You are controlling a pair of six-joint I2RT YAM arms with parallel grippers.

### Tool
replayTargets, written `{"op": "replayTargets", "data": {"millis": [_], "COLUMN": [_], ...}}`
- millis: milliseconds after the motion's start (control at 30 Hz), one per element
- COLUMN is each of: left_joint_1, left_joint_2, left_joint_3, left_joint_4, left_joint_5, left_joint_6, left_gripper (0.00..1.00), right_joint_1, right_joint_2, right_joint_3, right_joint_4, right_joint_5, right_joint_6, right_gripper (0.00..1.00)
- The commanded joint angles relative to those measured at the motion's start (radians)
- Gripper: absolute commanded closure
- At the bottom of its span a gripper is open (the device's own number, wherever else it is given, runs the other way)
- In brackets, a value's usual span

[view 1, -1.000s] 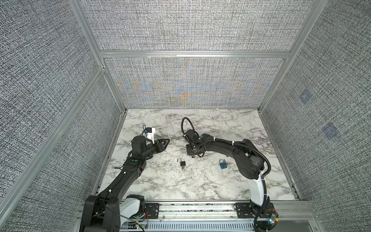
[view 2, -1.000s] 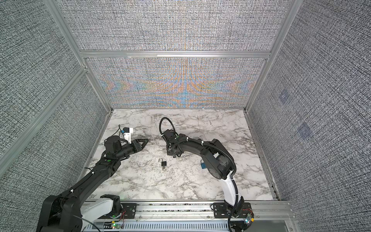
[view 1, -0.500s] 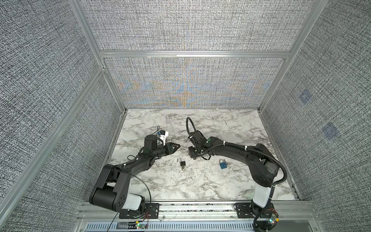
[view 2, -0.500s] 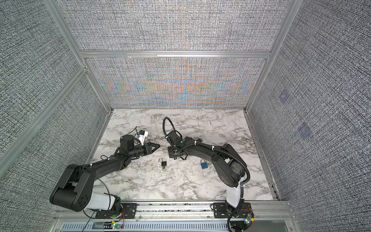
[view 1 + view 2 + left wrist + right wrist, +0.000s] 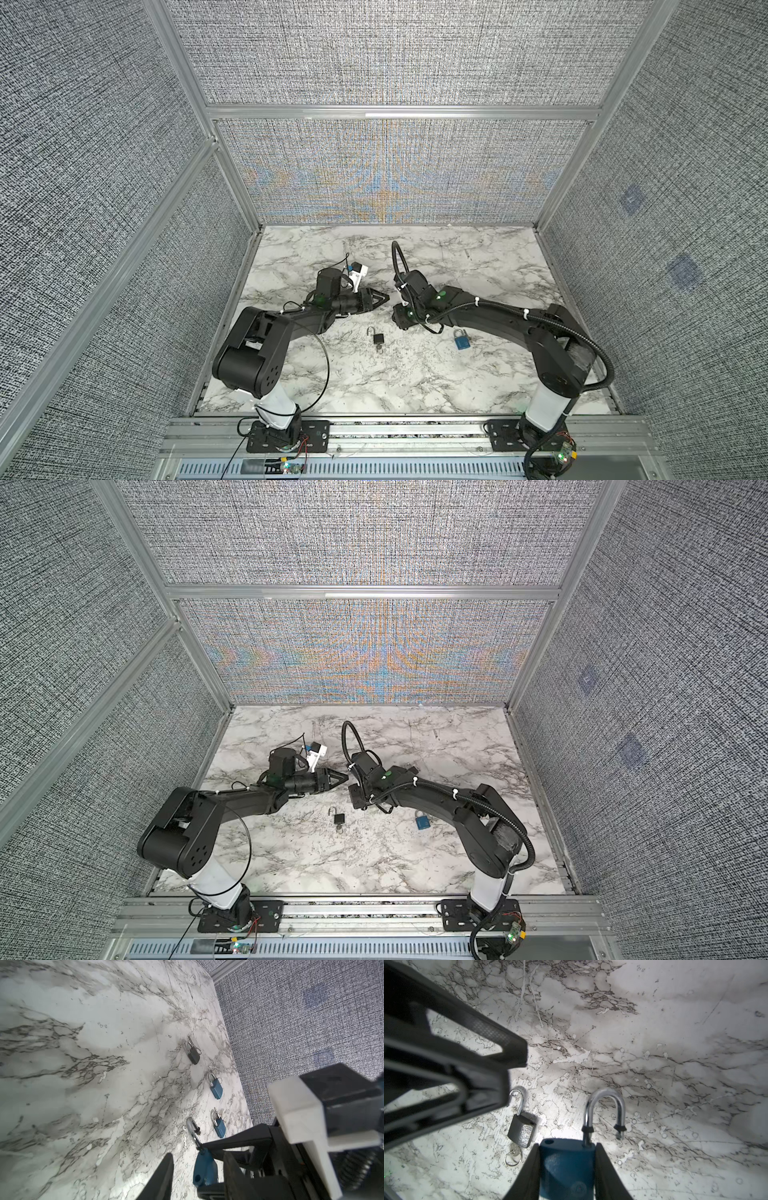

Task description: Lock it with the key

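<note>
Marble tabletop (image 5: 415, 374): right gripper (image 5: 568, 1147) clamped on blue padlock (image 5: 566, 1167), shackle (image 5: 604, 1097) open; left gripper (image 5: 384, 297) just beside, jaws partly apart, empty.

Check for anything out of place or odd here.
Nothing spilled or damaged. Two locks stand unlatched: the blue padlock in the right gripper, and the black padlock lying on the table with the key in its base.
</note>
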Motion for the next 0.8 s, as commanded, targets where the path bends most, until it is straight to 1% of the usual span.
{"op": "replayTargets", "data": {"millis": [0, 267, 767], "left_joint_1": [-0.013, -0.047, -0.07], "left_joint_2": [0.029, 0.099, 0.137], "left_joint_3": [0.034, 0.091, 0.111], "left_joint_4": [-0.028, -0.034, -0.023], "left_joint_5": [0.027, 0.06, 0.076], "left_joint_6": [0.023, 0.019, 0.016], "left_gripper": [0.57, 0.58, 0.62], "right_joint_1": [0.001, 0.0, 0.0], "right_joint_2": [-0.01, -0.013, -0.001], "right_joint_3": [-0.001, 0.002, 0.027], "right_joint_4": [0.021, 0.023, 0.025], "right_joint_5": [0.002, 0.003, -0.016], "right_joint_6": [-0.016, -0.024, -0.023], "right_gripper": [0.77, 0.77, 0.77]}}
